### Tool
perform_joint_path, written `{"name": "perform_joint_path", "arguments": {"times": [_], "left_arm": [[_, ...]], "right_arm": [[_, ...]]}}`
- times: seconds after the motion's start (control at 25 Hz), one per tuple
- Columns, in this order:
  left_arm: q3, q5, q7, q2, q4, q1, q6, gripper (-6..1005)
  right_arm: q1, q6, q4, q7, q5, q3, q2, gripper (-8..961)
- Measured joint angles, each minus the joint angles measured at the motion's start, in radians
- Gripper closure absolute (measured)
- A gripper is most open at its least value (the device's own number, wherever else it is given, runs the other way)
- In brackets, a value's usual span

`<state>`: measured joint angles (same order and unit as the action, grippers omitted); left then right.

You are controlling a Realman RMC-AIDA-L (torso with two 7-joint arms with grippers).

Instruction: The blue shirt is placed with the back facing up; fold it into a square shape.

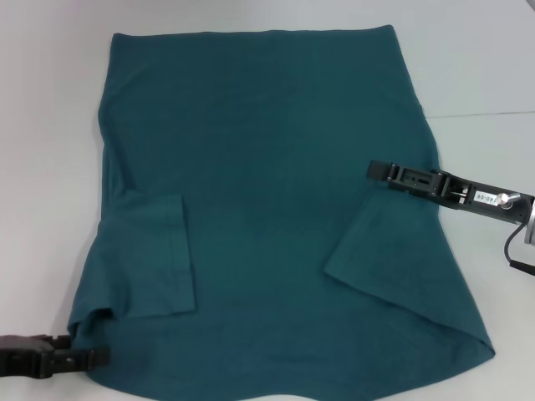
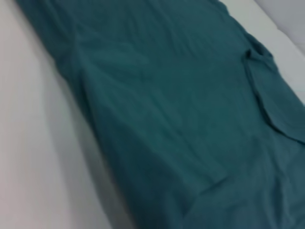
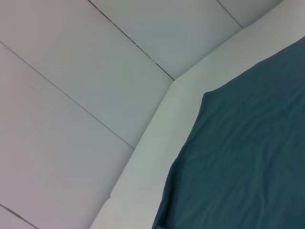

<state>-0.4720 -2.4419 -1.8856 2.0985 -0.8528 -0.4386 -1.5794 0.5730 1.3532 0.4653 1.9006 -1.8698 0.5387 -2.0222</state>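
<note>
The blue shirt (image 1: 267, 167) lies flat on the white table (image 1: 50, 125), plain side up, hem at the far end. Both sleeves are folded inward over the body: one (image 1: 155, 255) on the left, the other (image 1: 376, 251) on the right. My left gripper (image 1: 99, 357) sits low at the shirt's near left corner, right against the fabric edge. My right gripper (image 1: 374, 170) reaches in from the right, over the shirt's right side just above the folded sleeve. The left wrist view shows the shirt (image 2: 181, 119) stretched across the table; the right wrist view shows the shirt's edge (image 3: 248, 157).
Bare white table surface (image 1: 485, 67) surrounds the shirt on the left, right and far sides. A seam line (image 1: 493, 113) runs across the table at the right. The right wrist view shows the table's border (image 3: 157, 129) and pale panels (image 3: 71, 95) beyond.
</note>
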Motion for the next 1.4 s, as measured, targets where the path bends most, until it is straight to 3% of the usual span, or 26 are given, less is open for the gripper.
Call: {"name": "perform_joint_path", "arguments": {"times": [0.36, 1.4], "left_arm": [[-0.021, 0.002, 0.004, 0.001, 0.042, -0.048, -0.059, 110], [-0.050, -0.045, -0.007, -0.003, 0.034, -0.052, -0.061, 110]], "right_arm": [[-0.005, 0.001, 0.002, 0.000, 0.000, -0.003, 0.001, 26], [-0.007, -0.001, 0.002, 0.000, 0.001, -0.005, 0.002, 25]]}}
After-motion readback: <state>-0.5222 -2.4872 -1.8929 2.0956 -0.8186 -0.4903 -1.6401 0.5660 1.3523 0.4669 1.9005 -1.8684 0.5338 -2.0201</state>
